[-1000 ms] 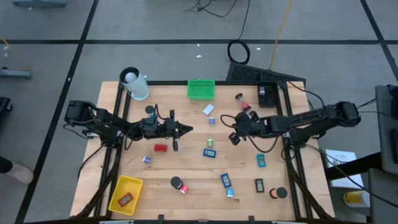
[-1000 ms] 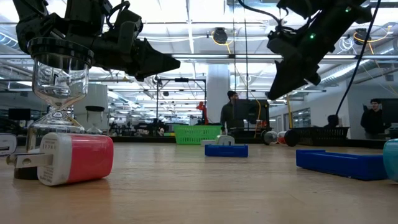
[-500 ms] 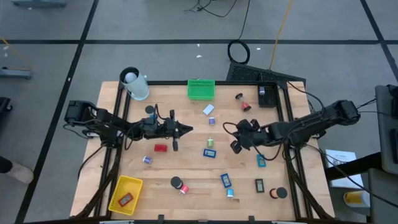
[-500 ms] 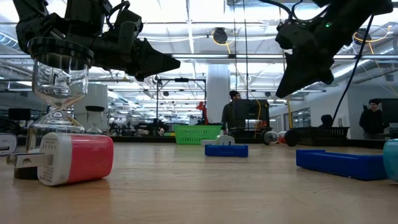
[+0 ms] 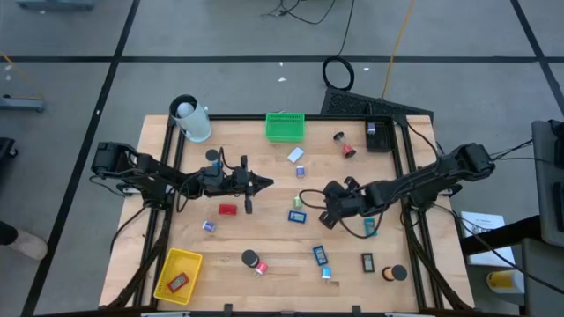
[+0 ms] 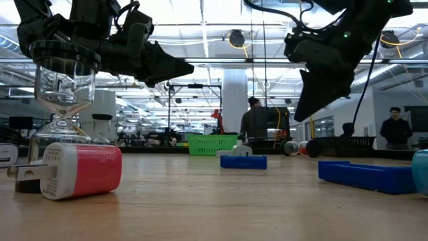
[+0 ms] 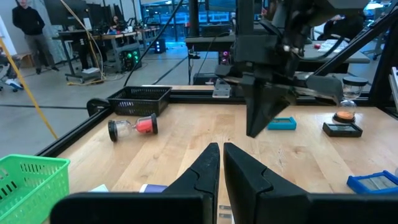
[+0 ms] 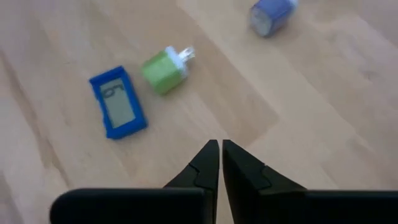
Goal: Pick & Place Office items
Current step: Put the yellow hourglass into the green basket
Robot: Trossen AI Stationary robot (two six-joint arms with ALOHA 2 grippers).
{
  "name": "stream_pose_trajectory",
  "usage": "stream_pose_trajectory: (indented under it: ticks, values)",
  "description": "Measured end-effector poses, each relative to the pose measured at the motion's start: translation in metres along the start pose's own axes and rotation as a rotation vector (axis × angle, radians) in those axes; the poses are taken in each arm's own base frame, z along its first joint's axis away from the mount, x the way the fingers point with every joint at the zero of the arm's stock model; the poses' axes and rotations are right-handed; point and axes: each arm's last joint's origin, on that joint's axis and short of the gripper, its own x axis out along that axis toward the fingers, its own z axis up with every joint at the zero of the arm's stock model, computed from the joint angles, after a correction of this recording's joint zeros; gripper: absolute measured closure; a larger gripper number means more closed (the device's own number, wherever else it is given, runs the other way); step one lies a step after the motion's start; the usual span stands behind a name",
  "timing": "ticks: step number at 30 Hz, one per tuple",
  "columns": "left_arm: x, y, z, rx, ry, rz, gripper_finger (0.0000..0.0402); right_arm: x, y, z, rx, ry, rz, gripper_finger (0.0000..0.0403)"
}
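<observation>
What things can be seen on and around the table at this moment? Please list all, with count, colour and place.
green mesh basket: 1, green, far edge, middle
yellow basket: 1, yellow, near left corner, a small red item inside
white cylinder: 1, white with black ring, far left corner
black tray: 1, black, far right corner
red block: 1, red, left of centre
blue display blocks: 2, blue, centre and near middle
green plug: 1, green, centre
teal block: 1, teal, right side
people: several, background room
left gripper: fingers shut, above left centre
right gripper: fingers shut, empty, above centre
</observation>
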Motion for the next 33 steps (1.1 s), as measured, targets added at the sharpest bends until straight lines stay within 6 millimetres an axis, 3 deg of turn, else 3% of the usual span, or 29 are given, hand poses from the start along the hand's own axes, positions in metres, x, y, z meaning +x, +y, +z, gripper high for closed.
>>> stream_pose_trajectory:
  ticks: [13,24,33]
  values:
    - [0.0,0.0,0.0,0.0,0.0,0.0,0.0371,-0.007,0.0,0.004,-0.028,-0.031,0.029,0.027]
    - [0.0,0.0,0.0,0.0,0.002,0.0,0.0371,0.014,0.015,0.004,-0.087,-0.05,0.111,0.0169]
    - [0.0,0.0,-0.001,0.004,0.008,0.0,0.0371,0.014,0.025,0.006,-0.127,-0.102,0.167,0.0142]
